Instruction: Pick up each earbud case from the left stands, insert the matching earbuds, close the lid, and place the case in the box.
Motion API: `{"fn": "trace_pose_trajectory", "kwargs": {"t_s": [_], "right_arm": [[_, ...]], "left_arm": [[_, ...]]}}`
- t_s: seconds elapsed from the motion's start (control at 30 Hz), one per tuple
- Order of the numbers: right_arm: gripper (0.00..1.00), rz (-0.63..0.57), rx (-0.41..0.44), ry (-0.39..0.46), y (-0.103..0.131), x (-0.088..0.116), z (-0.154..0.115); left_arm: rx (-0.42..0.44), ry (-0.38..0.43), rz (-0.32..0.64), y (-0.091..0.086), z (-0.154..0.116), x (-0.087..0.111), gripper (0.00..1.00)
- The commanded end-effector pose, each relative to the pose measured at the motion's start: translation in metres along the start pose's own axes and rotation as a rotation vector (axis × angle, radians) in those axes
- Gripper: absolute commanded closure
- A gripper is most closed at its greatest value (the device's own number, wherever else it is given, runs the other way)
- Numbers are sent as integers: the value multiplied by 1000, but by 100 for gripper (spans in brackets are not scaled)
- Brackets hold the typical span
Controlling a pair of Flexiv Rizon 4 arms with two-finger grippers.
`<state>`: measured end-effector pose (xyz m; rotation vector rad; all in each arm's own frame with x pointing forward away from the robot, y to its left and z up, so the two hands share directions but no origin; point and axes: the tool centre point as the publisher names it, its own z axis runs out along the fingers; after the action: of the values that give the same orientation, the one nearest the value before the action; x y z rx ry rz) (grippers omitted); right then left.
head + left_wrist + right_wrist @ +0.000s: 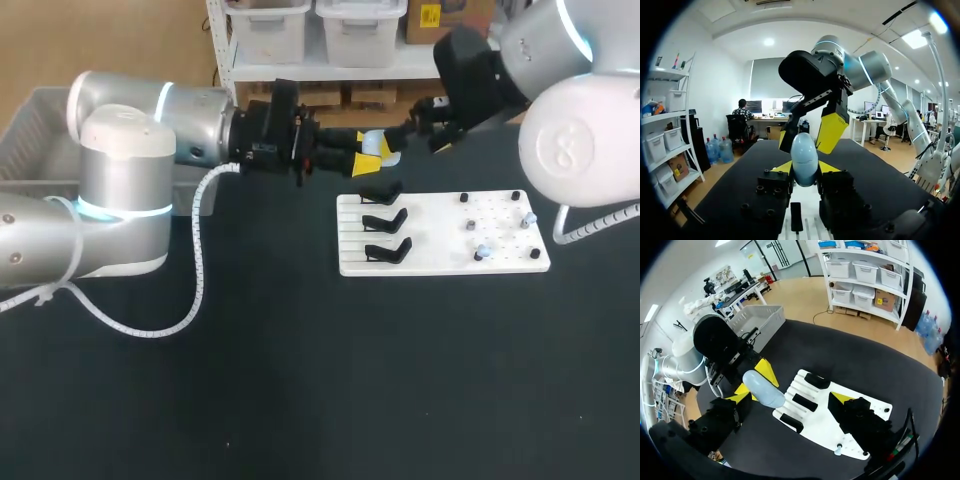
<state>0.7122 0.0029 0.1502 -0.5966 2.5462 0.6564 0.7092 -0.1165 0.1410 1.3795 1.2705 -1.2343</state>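
The left gripper (372,152) holds a pale-blue earbud case (388,148) in the air above the far edge of the black bench (300,380), its yellow-tipped fingers (782,167) pressed against the case from two sides. The right gripper (425,135) meets it from the opposite side with its fingers (840,397) spread wide. One finger is close beside the case and the other well apart from it (whether the near one touches cannot be told). Below and just in front of the pair lies a white board (440,262). It carries three black stands (385,220) in a column at its left end and small pale earbuds (482,252) among black pegs at its right end. A grey box (30,130) sits at the bench's far left corner, behind the left arm
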Motion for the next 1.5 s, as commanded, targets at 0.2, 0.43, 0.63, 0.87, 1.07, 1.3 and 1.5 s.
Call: {"fn": "trace_pose_trajectory", "kwargs": {"t_s": [0.2, 0.43, 0.63, 0.87, 1.07, 1.3, 1.5], "right_arm": [[0, 5, 27, -29, -3, -8, -9], [0, -73, 91, -104, 3, -15, -38], [0, -127, 106, -111, -5, -11, -60], [0, -100, 213, -69, -36, 6, -76], [0, -95, 337, 20, -69, 28, -82], [0, -96, 405, 140, -96, 55, -80], [0, -112, 438, 257, -112, 80, -69]], "left_arm": [[4, 1, 0, 0, 1, 0, 100], [4, 1, 0, 0, 1, 0, 100], [11, 30, 56, -2, 4, 0, 100], [0, 26, 76, -3, 6, 0, 100], [-15, 14, 81, -3, 6, 1, 100], [-22, 7, 81, -5, 5, 2, 100], [-22, 6, 80, -5, 6, 2, 100]]}}
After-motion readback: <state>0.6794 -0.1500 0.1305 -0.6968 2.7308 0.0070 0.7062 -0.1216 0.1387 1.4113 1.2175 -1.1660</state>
